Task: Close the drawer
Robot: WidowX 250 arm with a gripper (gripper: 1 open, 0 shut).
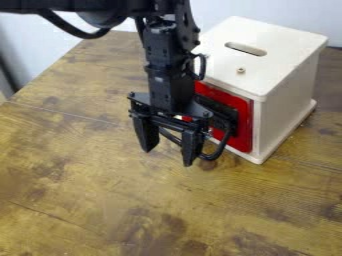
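Note:
The red drawer (pixel 225 112) sits in the front of the pale wooden cabinet (pixel 274 62), its glossy red face about flush with the cabinet front, with a black wire loop handle (pixel 230 120) on it. My black gripper (pixel 167 148) hangs fingers down just left of the drawer front, close above the table. Its fingers (pixel 143 137) are spread apart and hold nothing. The arm (pixel 163 50) hides the drawer's left edge.
The cabinet has a slot (pixel 249 48) in its top and a small knob (pixel 242 70) near its front edge. The worn wooden table (pixel 80 190) stretches left and forward of the gripper. A pale wall (pixel 54 50) stands behind.

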